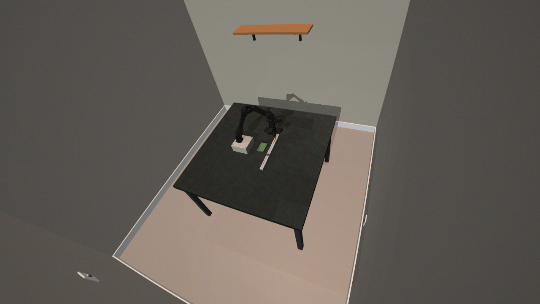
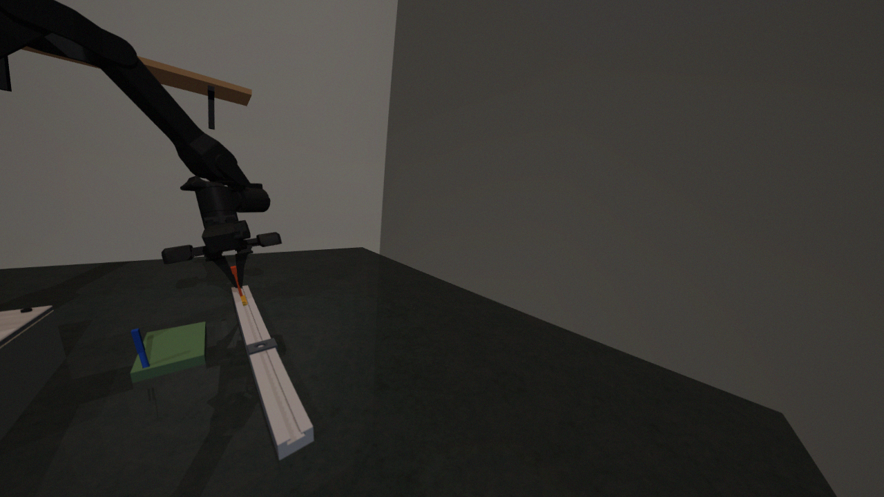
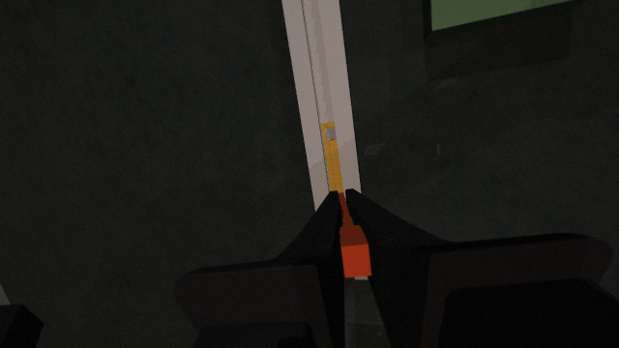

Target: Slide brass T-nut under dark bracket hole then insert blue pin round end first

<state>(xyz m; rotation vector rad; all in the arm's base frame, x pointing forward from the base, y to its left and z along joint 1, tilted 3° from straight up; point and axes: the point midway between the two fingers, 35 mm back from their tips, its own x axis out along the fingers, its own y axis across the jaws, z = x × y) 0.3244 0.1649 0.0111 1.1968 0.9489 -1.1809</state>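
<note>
My gripper point(image 3: 341, 197) point(image 2: 239, 287) is shut on the orange handle point(image 3: 356, 260) point(image 2: 235, 272) of the T-nut. The brass T-nut point(image 3: 333, 159) point(image 2: 244, 301) is at the slot of the aluminum rail point(image 3: 349, 106) point(image 2: 277, 383) point(image 1: 264, 162), near the rail's far end in the exterior view. The handle leans back from it. How deep the nut sits under the lips I cannot tell. The dark bracket point(image 2: 261, 346) point(image 1: 268, 154) spans the rail around its middle, with its hole facing up. The blue pin point(image 2: 139, 348) stands slightly tilted in the green tray point(image 2: 179, 342) point(image 1: 262, 147) point(image 3: 464, 14).
The pale box point(image 1: 241, 147) under the arm's base stands on the dark table point(image 1: 233, 185), on the tray's far side from the rail. An orange-brown shelf point(image 1: 272, 28) point(image 2: 204, 85) is on the wall behind, above the table.
</note>
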